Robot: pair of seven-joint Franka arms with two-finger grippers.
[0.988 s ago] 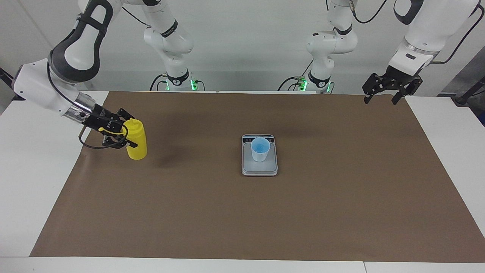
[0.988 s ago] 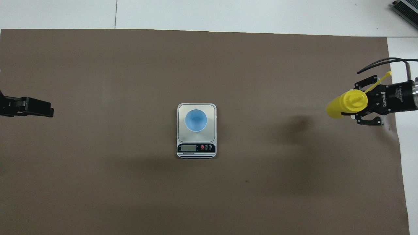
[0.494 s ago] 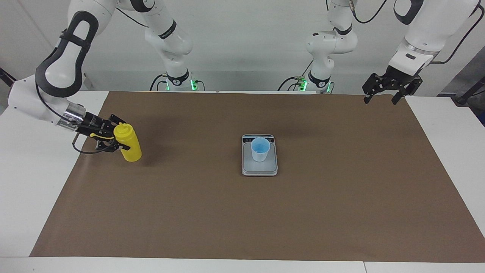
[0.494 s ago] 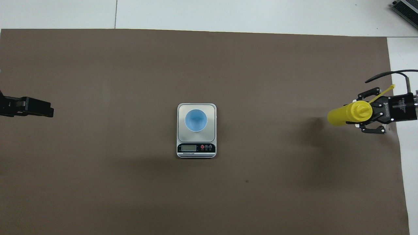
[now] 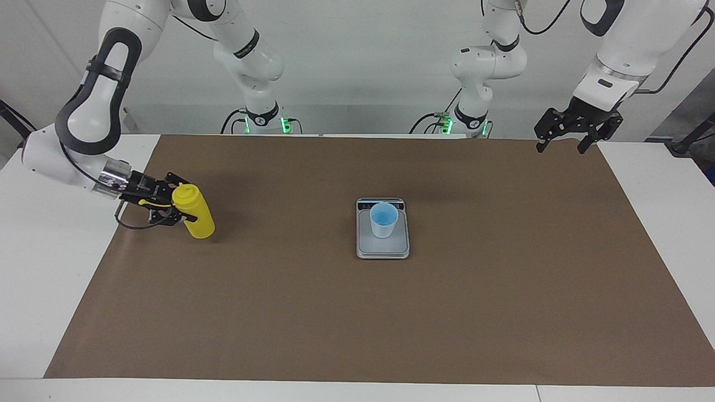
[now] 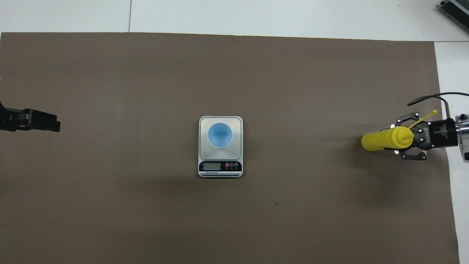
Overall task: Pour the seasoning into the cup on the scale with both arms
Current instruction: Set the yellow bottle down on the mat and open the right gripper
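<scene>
The right claw [image 5: 177,207] is gripping the yellow bottle [image 5: 195,211] near its top, at the brown mat's [image 5: 357,312] edge toward the right arm's end of the counter [image 5: 44,268]. The bottle is leaning slightly. The scale [image 5: 382,245] is sitting mid-mat with the blue cup [image 5: 384,220] on it, bare mat lying all around. The left claw [image 5: 564,140] is waiting, jaws standing apart, over the mat's edge on the left arm's side.
</scene>
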